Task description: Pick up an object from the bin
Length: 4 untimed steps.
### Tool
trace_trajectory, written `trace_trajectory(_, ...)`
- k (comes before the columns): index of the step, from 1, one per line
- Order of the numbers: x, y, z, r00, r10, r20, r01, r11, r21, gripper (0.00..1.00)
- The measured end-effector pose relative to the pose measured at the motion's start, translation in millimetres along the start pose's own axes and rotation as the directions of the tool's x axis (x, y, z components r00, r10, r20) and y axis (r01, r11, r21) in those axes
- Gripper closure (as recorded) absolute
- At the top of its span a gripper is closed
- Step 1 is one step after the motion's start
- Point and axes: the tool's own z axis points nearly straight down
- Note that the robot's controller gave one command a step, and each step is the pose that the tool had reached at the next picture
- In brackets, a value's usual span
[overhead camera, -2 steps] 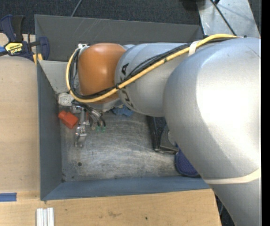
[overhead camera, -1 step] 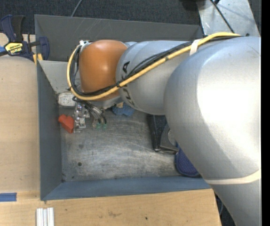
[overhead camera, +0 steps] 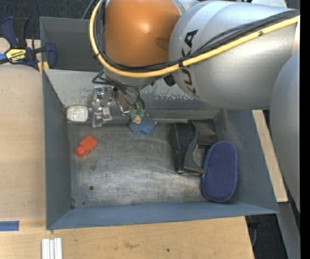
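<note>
tool (overhead camera: 110, 109) at bin (overhead camera: 58, 171) back wall | between white piece (overhead camera: 76, 114) and blue piece (overhead camera: 142, 125) | open or closed: I can't tell

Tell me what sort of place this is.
Probably a robot lab: a robot arm over a grey metal bin of loose things, such as an orange block and a blue pad.

Silver-grey arm (overhead camera: 236, 77) bears orange dome (overhead camera: 136, 26) and yellow cable (overhead camera: 241, 41).
</note>
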Motion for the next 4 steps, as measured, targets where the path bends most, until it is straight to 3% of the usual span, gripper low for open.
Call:
trace_trajectory(1,1.2,-0.9,5.7,1.000,0.001,-0.009,-0.001,1.000,0.002,0.00)
trace_trajectory(2,11.3,-19.0,176.9,0.997,-0.072,-0.018,0.072,0.997,0.001,0.00)
trace_trajectory(3,8.9,-19.1,171.9,0.997,-0.071,-0.010,0.071,0.998,0.001,1.00)
trace_trajectory(4,0.0,-13.4,-25.8,0.961,-0.277,0.000,0.277,0.961,0.000,1.00)
